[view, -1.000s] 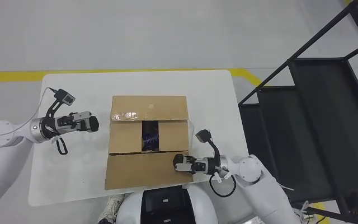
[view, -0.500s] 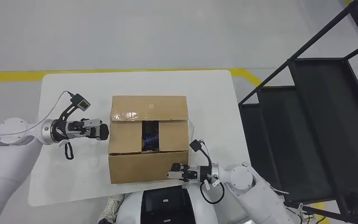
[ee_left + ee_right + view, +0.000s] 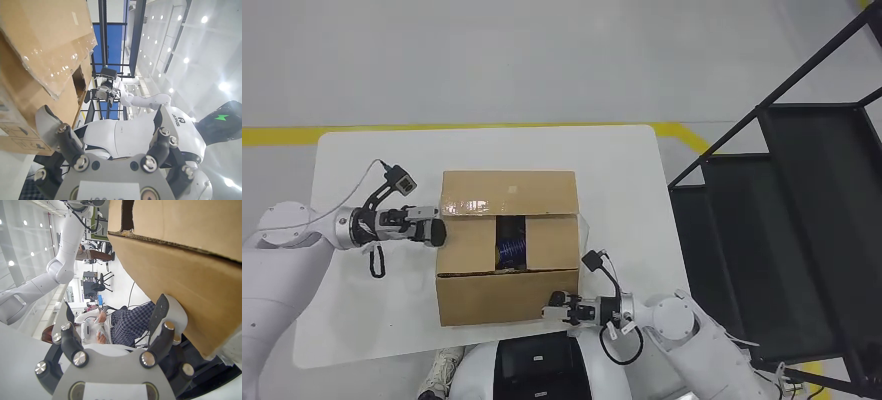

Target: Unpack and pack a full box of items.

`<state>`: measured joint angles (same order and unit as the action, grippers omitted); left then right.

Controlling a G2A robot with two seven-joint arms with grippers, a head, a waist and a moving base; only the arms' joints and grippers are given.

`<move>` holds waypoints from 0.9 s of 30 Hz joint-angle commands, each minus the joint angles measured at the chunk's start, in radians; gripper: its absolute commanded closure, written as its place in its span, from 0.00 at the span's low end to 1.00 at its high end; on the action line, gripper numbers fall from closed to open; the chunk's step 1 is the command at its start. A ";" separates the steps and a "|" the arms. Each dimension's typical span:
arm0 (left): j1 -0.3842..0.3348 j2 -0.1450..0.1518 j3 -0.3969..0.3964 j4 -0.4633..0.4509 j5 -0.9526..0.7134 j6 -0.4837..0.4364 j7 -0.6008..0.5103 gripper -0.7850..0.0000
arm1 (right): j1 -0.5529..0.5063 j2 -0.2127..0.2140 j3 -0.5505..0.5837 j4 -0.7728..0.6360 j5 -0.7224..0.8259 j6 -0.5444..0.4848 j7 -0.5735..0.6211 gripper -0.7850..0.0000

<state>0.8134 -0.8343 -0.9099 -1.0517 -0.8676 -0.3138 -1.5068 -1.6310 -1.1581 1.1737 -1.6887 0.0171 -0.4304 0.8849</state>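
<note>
A brown cardboard box (image 3: 507, 250) stands mid-table, and a dark blue item (image 3: 510, 245) shows through the gap between its top flaps. My left gripper (image 3: 434, 232) is open at the box's left wall. In the left wrist view one of this gripper's (image 3: 103, 118) fingers (image 3: 48, 121) lies against the cardboard (image 3: 34, 56). My right gripper (image 3: 554, 308) is open at the box's front flap (image 3: 502, 295), near its right end. In the right wrist view one of that gripper's (image 3: 113, 309) fingers (image 3: 162, 308) presses the cardboard (image 3: 189, 266), and nothing lies between the fingers.
The white table (image 3: 622, 200) has bare room on all sides of the box. A yellow floor line (image 3: 282, 135) runs behind the table. A dark metal shelf rack stands to the right.
My left gripper has moved right, up to the box's left wall. The right gripper slid left and toward the table's front edge, and the front flap, earlier spread flat, now looks tilted and shorter.
</note>
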 commanded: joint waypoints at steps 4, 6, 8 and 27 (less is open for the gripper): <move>-0.041 -0.031 0.010 0.054 -0.047 0.019 -0.019 0.00 | 0.004 0.005 0.003 0.009 0.019 -0.002 0.003 0.00; -0.061 -0.044 0.012 0.082 -0.057 0.019 -0.018 0.00 | 0.008 0.007 0.002 0.012 0.023 -0.003 0.003 0.00; -0.083 -0.058 0.014 0.105 -0.079 0.028 -0.028 0.00 | 0.010 0.008 0.001 0.016 0.026 -0.004 0.001 0.00; -0.349 -0.237 0.137 0.394 -0.146 0.054 0.254 0.00 | 0.000 0.027 0.016 0.028 0.023 -0.013 -0.049 0.00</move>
<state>0.4709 -1.0612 -0.7787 -0.6722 -1.0167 -0.2549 -1.3121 -1.6300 -1.1322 1.1894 -1.6600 0.0400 -0.4439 0.8388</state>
